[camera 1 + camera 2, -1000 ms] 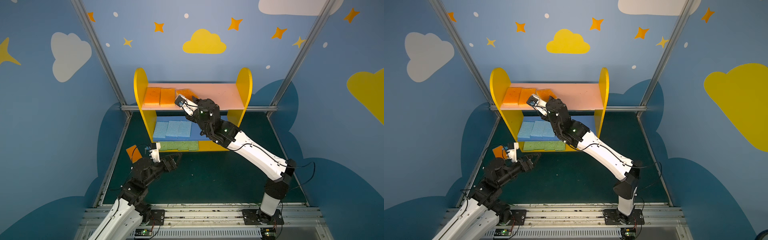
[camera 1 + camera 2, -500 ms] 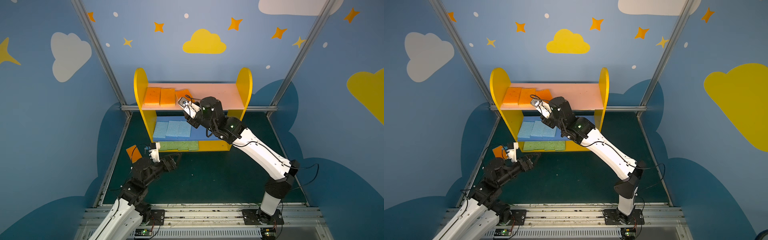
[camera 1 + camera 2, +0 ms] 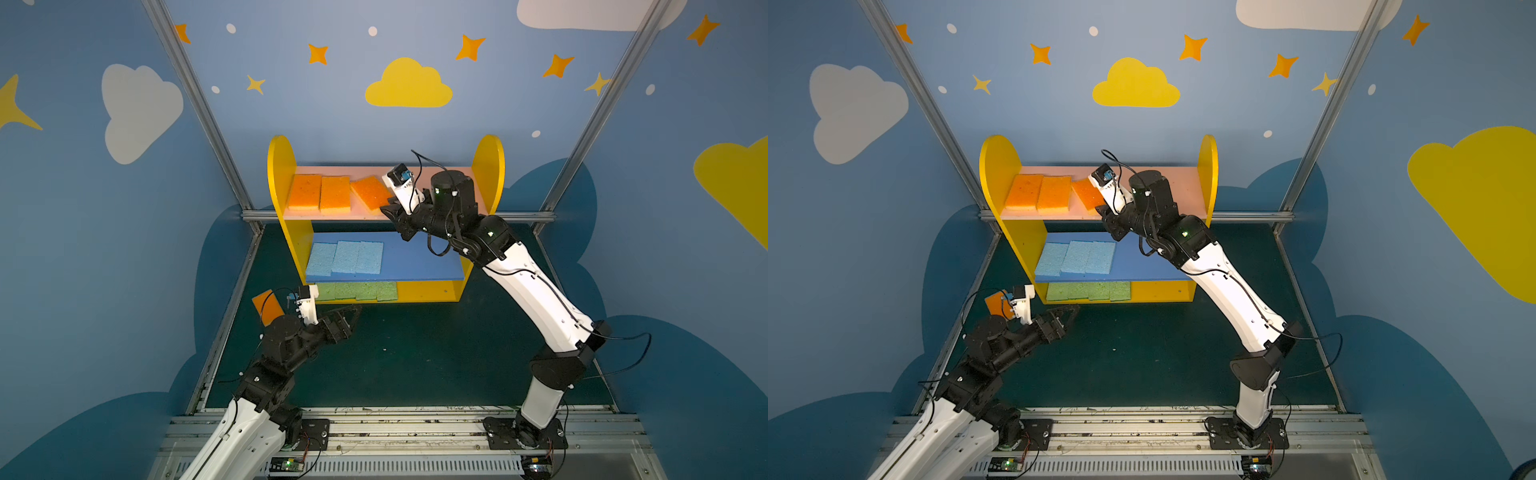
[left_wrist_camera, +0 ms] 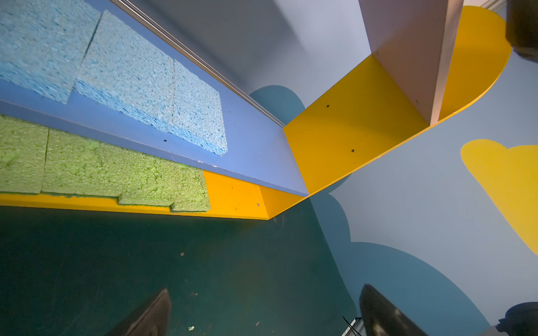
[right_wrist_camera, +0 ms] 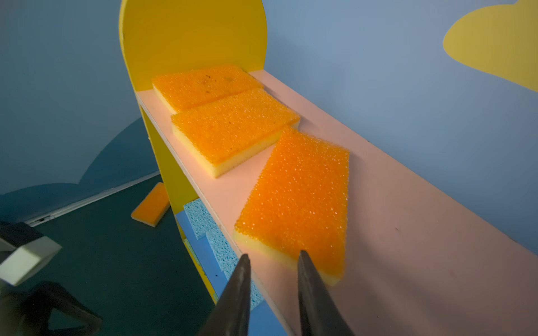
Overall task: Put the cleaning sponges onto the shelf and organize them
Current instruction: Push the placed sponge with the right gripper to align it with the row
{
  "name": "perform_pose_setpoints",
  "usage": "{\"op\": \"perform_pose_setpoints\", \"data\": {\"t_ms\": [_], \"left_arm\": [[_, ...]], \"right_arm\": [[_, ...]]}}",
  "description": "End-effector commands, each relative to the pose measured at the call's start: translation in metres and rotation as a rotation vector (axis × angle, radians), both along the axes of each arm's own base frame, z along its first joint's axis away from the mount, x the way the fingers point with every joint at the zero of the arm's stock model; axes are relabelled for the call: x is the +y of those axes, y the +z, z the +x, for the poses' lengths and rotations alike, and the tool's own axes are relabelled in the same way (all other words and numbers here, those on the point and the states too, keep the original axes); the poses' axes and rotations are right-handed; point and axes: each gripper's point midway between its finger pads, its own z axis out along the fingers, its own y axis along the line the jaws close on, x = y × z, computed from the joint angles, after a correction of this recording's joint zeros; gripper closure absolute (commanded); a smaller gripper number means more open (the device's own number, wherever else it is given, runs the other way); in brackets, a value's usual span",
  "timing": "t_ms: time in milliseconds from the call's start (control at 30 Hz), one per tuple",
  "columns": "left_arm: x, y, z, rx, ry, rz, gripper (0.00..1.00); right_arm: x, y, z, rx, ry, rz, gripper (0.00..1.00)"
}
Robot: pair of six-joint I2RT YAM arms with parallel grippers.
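Three orange sponges (image 3: 320, 193) lie on the pink board (image 3: 449, 195) of the shelf (image 3: 282, 174), the third sponge (image 5: 302, 200) skewed. The right claw (image 5: 273, 254) sits at its near edge, jaws narrowly parted, gripping nothing. Blue sponges (image 3: 345, 257) occupy the blue board (image 3: 424, 262), green sponges (image 3: 357, 291) the yellow board (image 3: 428, 291). A fourth orange sponge (image 3: 268, 306) lies on the tabletop (image 3: 415, 353) left of the shelf. The left claw (image 4: 265, 288) hovers wide open, empty.

The orange sponges (image 5: 300, 200) look coarse and porous, the shelf (image 5: 407, 221) smooth, matt painted board
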Motion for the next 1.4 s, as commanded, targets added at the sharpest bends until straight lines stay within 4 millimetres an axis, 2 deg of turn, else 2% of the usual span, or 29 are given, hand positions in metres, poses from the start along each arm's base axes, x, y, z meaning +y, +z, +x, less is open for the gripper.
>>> {"op": "perform_pose_setpoints", "data": {"t_ms": [0, 67, 333, 567, 933, 1133, 1233, 1367], "left_arm": [[0.000, 0.013, -0.001, -0.035, -0.011, 0.002, 0.00], [0.001, 0.013, -0.001, -0.034, -0.009, 0.002, 0.00], [0.001, 0.013, -0.001, -0.030, -0.011, 0.000, 0.00], [0.003, 0.012, -0.002, -0.027, -0.005, 0.000, 0.00], [0.008, 0.012, -0.002, -0.013, 0.010, -0.003, 0.00], [0.016, 0.008, -0.003, 0.011, 0.044, -0.001, 0.00], [0.020, 0.004, -0.003, 0.027, 0.062, -0.006, 0.00], [0.022, -0.004, -0.002, 0.050, 0.076, -0.017, 0.00]], "right_arm": [[0.008, 0.000, -0.006, 0.063, 0.051, 0.039, 0.77], [0.009, 0.002, -0.007, 0.071, 0.060, 0.052, 0.81], [0.011, 0.001, 0.000, 0.111, 0.061, 0.068, 0.86], [0.024, -0.012, 0.001, 0.197, 0.116, 0.065, 1.00], [0.041, -0.015, 0.002, 0.245, 0.169, 0.113, 1.00], [0.047, -0.011, -0.002, 0.256, 0.211, 0.143, 1.00], [0.043, -0.001, -0.006, 0.261, 0.235, 0.169, 1.00], [0.019, 0.020, 0.003, 0.316, 0.235, 0.260, 1.00]]}}
